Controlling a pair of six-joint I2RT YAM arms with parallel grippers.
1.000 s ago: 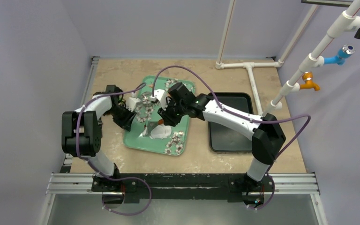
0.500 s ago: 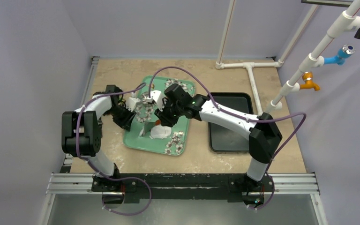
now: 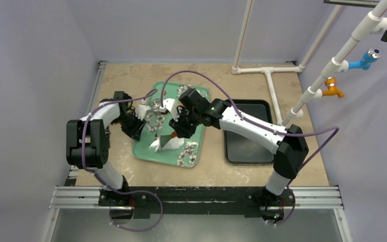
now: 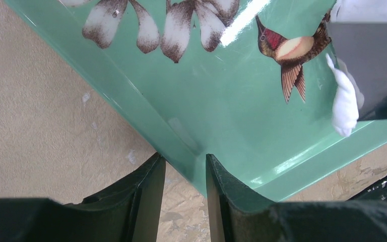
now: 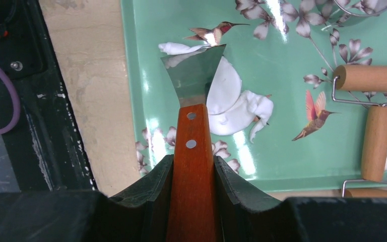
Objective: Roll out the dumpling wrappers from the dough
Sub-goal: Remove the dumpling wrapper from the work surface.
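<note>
R hand (image 5: 193, 161) w/ scraper (image 5: 194, 75) at dough (image 5: 232, 108) in green tray (image 5: 282, 156)

Dough (image 5: 234, 108) lies in the left tray (image 5: 146, 75), right tray (image 3: 244, 151) alongside.

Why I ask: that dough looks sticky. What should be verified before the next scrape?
1. Right end effector shut on the scraper handle: ok.
2. Left end effector clamped on the tray rim: not ok, it is open.
3. Blade edge under the dough: cannot tell, the blade hides the contact.
4. Dough flat and round: not ok, one side is a ragged lump.
5. Rolling pin out of the scraper's way: ok, it lies apart to one side.
</note>
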